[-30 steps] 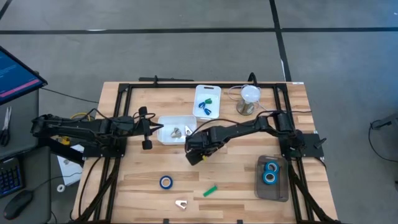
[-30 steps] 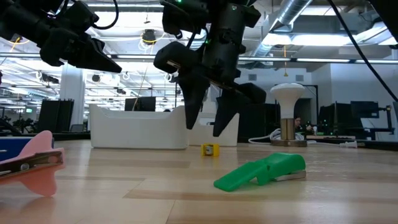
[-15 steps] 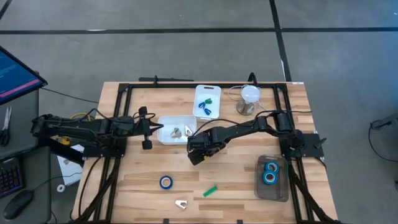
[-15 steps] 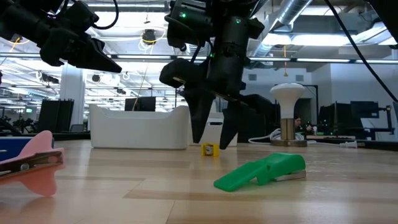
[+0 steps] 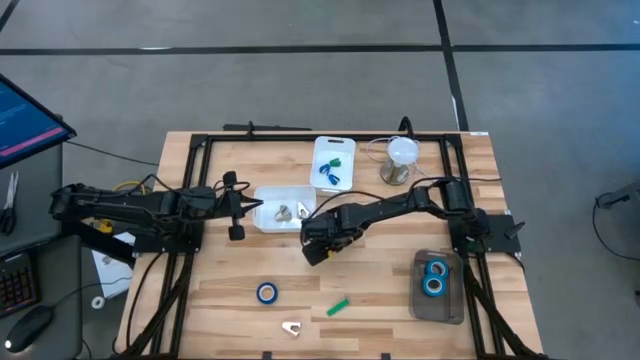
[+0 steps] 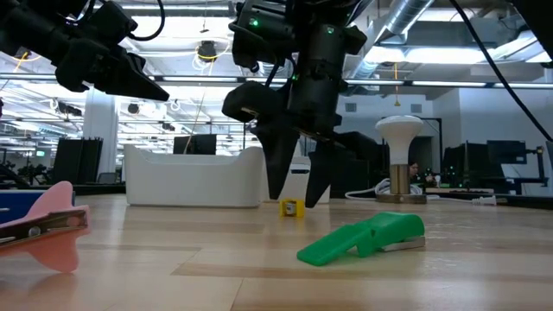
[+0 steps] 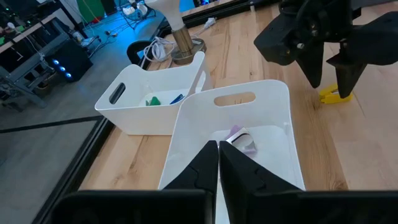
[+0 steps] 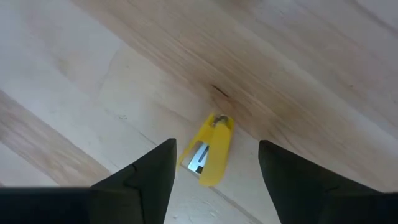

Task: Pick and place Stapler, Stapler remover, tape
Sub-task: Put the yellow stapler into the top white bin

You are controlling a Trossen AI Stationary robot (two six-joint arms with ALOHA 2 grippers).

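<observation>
A small yellow piece with a metal insert (image 8: 208, 157) lies flat on the wood, also visible in the low view (image 6: 293, 207); stapler or remover, I cannot tell. My right gripper (image 8: 216, 147) hangs open just above it, pointing down, one finger on each side, touching nothing; the high view places it at the table's middle (image 5: 318, 247). A green stapler (image 5: 338, 306), a pale stapler remover (image 5: 291, 327) and one blue tape roll (image 5: 267, 292) lie near the near edge. My left gripper (image 7: 218, 148) is shut, hovering by the near white tub (image 5: 266, 218).
The near white tub (image 7: 273, 118) holds stapler removers. A second white tub (image 5: 334, 163) farther back holds blue and green items. A grey tray (image 5: 440, 306) at the right holds two blue tape rolls. A white-topped stand (image 5: 401, 160) is at the far side.
My right gripper has come down a little toward the yellow piece and shifted slightly, staying open. The yellow piece has not moved.
</observation>
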